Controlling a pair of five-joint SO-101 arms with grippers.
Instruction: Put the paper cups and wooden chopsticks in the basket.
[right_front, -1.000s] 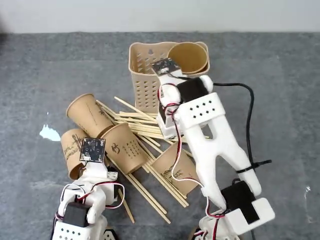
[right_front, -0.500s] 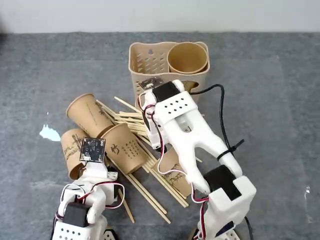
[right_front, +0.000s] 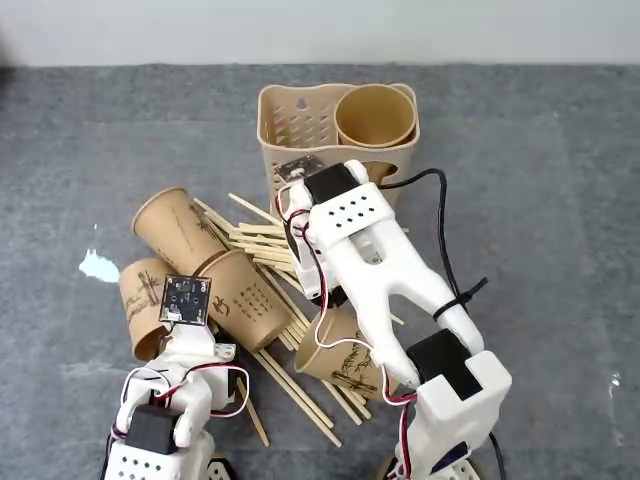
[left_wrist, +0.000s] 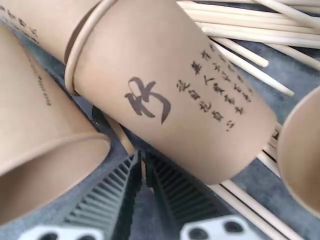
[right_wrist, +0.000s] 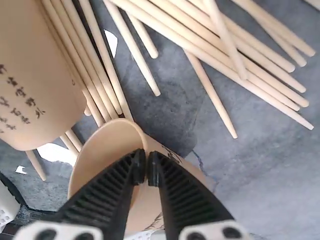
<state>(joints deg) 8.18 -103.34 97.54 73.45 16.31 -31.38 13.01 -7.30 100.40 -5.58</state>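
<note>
High view: at far left, toppled paper cups (right_front: 175, 225) lie on the grey table (right_front: 540, 200). The left gripper (left_wrist: 142, 167) sits among them, jaws closed with nothing visibly between, tips just short of one lettered cup (left_wrist: 170, 95). Wooden chopsticks (right_front: 265, 245) fan out between these cups and the basket (right_front: 290, 135), which already holds one cup (right_front: 375, 115). Farther right, the right gripper (right_wrist: 146, 167) pinches the rim of a tilted cup (right_front: 345, 362) resting on the sticks. That thin-lip hold looks fragile: the rim could crease or slip on the lift, scattering chopsticks beneath, and a low swing could clip the basket wall.
</note>
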